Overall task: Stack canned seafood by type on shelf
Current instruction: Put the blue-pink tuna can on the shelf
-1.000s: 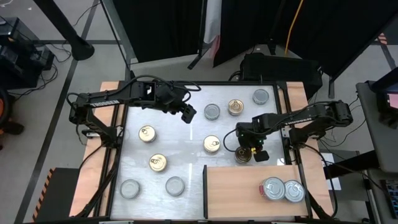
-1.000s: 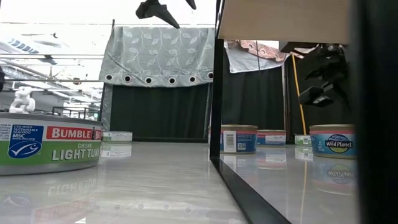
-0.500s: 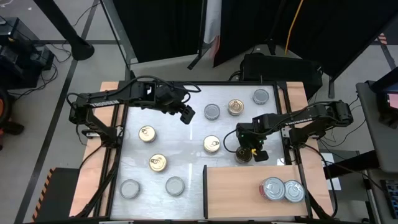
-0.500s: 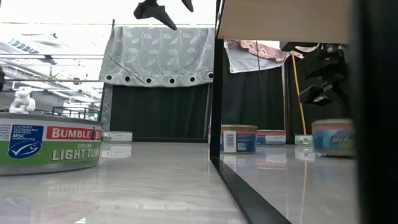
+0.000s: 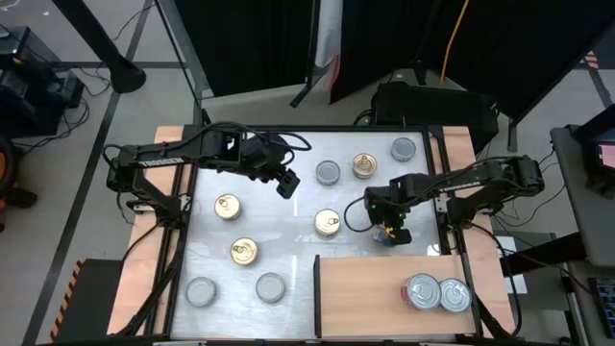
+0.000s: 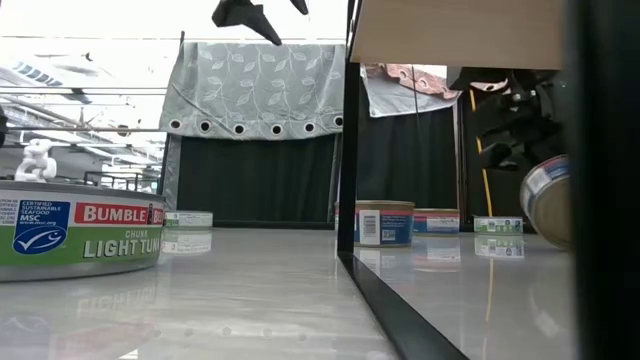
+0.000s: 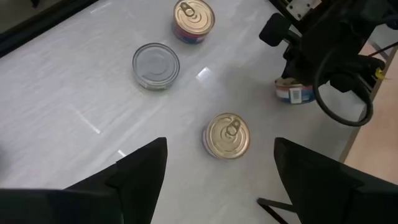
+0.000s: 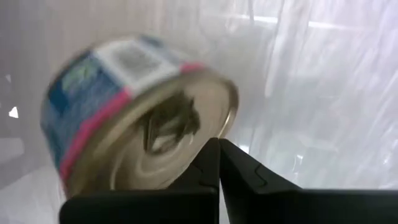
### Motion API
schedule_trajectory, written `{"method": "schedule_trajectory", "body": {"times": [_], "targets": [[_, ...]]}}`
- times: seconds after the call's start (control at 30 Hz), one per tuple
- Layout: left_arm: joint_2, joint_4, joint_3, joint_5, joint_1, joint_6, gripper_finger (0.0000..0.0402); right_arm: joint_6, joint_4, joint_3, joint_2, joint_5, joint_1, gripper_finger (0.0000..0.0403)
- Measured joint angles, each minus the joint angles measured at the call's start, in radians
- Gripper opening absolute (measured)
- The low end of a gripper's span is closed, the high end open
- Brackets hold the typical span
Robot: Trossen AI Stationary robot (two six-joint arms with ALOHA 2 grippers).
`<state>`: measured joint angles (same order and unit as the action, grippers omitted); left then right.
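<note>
Seemingly, the right hand (image 5: 390,234), fingers together beside a tipped gold-topped can (image 8: 137,118) near the shelf (image 5: 365,293), should reopen and regrip it squarely before lifting; the left hand (image 5: 285,183) hovers apart over the surface (image 5: 288,240).

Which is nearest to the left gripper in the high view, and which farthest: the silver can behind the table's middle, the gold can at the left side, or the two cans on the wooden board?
From the left gripper:
1. Silver can, just to its right.
2. Gold can, at the left side.
3. Two cans on the wooden board, at the front right.
</note>
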<state>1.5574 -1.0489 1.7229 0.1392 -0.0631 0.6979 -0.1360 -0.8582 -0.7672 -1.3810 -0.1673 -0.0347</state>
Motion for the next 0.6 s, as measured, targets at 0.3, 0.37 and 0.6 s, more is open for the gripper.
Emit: {"method": "schedule_trajectory", "body": {"times": [0.3,0.37,0.6], "targets": [[0.000,0.000,0.000,0.001,-0.001,0.001,0.0295,0.056,-0.016,-0.012,0.000,0.096,-0.091,0.0000],[0.000,0.000,0.000,0.001,-0.001,0.002,0.0295,0.087,-0.059,-0.037,0.000,0.097,-0.122,0.0000],[0.000,0.000,0.000,0.000,0.000,0.002,0.0295,0.438,-0.330,-0.163,0.094,0.052,-0.168,0.0010]]}}
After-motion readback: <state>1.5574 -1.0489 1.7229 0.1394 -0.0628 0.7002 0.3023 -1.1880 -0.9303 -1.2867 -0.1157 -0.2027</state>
